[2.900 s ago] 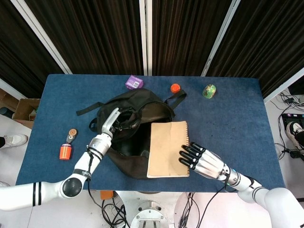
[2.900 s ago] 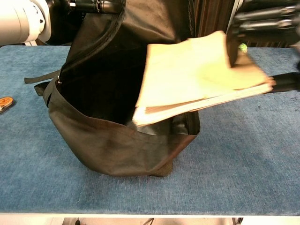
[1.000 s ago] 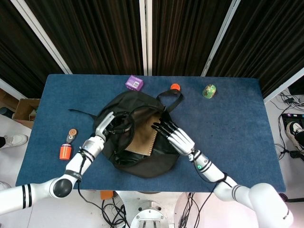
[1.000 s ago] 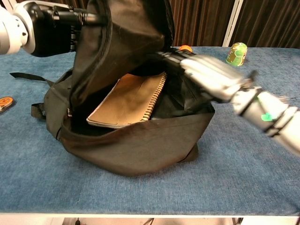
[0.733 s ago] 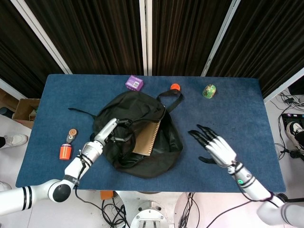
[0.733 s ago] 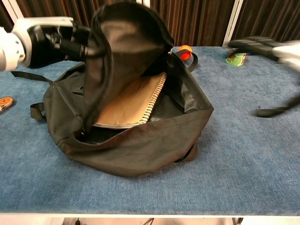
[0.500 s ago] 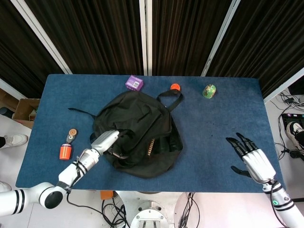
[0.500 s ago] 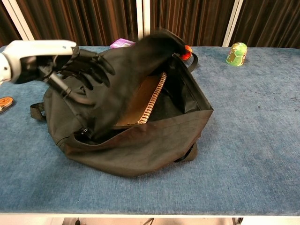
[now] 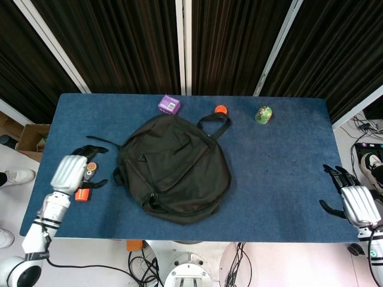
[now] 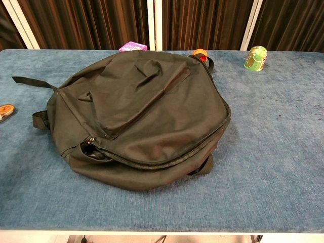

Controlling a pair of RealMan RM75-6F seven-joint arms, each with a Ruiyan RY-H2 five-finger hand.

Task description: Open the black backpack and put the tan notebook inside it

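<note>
The black backpack (image 9: 173,167) lies flat in the middle of the blue table, its top flap down over the opening; in the chest view the backpack (image 10: 136,114) fills the centre, with the zip line showing along its front edge. The tan notebook is hidden from both views. My left hand (image 9: 69,173) hovers at the table's left edge, fingers apart, holding nothing. My right hand (image 9: 353,200) is past the table's right front corner, fingers spread and empty. Neither hand shows in the chest view.
A purple box (image 9: 169,104), an orange cap (image 9: 221,110) and a green cup (image 9: 263,114) stand along the back edge. An orange roller tool (image 9: 90,170) and a small orange bottle (image 9: 82,195) lie by my left hand. A strap (image 10: 30,82) trails left.
The notebook went into the backpack and my right hand drew back to the right. My left hand let go of the flap, which fell shut, and moved left.
</note>
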